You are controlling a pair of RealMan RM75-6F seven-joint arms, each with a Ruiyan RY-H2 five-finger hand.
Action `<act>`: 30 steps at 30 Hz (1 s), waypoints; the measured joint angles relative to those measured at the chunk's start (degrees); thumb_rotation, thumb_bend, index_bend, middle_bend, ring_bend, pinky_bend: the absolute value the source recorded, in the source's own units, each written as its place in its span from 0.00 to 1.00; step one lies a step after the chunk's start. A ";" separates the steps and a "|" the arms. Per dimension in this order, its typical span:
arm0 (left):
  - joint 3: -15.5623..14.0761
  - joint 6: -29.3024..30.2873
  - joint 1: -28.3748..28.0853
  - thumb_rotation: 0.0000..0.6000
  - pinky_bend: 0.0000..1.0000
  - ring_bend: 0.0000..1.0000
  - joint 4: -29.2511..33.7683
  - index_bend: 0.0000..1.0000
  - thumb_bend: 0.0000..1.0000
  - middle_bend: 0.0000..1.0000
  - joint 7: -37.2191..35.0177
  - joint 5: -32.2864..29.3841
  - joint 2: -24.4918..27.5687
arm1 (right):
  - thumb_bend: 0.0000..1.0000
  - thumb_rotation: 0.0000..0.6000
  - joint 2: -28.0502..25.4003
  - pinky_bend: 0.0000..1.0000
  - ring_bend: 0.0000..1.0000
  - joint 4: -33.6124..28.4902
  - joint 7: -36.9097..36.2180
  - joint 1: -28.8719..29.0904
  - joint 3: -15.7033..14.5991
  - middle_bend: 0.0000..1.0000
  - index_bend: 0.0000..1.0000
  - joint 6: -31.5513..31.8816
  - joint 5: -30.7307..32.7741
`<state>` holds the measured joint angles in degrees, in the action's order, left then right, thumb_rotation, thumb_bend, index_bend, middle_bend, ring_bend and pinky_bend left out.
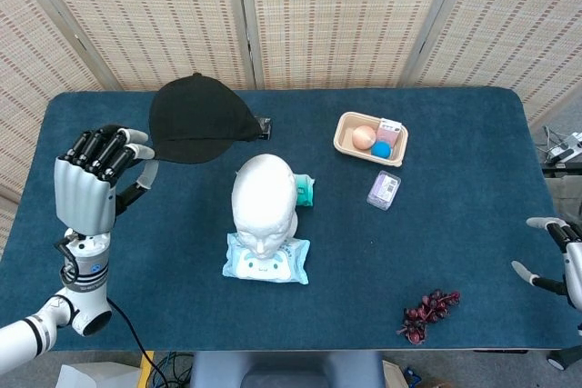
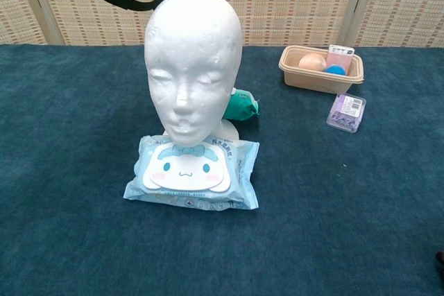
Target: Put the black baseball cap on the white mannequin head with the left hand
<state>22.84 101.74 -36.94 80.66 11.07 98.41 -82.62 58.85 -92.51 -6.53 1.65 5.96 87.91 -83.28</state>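
Above table: one cap (image 1: 197,119); one mannequin head (image 1: 264,199) on table

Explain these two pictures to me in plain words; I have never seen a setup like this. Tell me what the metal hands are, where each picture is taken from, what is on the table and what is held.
This is a two-armed robot at a blue table, steered by a person. One picture looks down from its head, the other looks forward from its chest. The left robot hand holds a black cap by the brim, up in the air behind and to the left of a white mannequin head; the cap is meant to go on it. The right robot hand sits at the table's edge, fingers apart, holding nothing. The head stands by a pack of wipes. Also there: a teal packet, a tan tray of small items, a clear purple box, a small black box partly hidden by the cap, and a dark red bunch, maybe grapes.
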 measured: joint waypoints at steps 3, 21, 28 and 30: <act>-0.58 0.77 0.19 1.00 0.50 0.40 1.26 0.68 0.46 0.50 1.25 1.01 -0.30 | 0.09 1.00 -0.33 0.38 0.31 0.07 -0.83 -0.24 0.20 0.36 0.33 0.24 0.33; -0.68 -1.27 -2.50 1.00 0.50 0.40 5.65 0.68 0.46 0.50 6.64 2.81 -3.32 | 0.09 1.00 -3.39 0.38 0.31 1.07 -7.77 -2.39 1.91 0.36 0.33 1.08 4.22; -0.54 -1.85 -3.66 1.00 0.50 0.40 4.73 0.68 0.46 0.50 7.32 2.67 -5.37 | 0.09 1.00 -4.72 0.38 0.31 1.40 -9.83 -2.88 2.34 0.36 0.33 0.00 5.78; -0.69 -1.70 -3.77 1.00 0.50 0.40 4.54 0.68 0.46 0.50 7.75 2.93 -5.89 | 0.09 1.00 -5.14 0.38 0.31 1.55 -10.10 -3.00 2.34 0.36 0.33 -0.47 6.10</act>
<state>22.15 100.04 -40.71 85.20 18.82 101.34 -88.51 53.71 -90.96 -16.63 -1.35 8.30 87.44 -77.18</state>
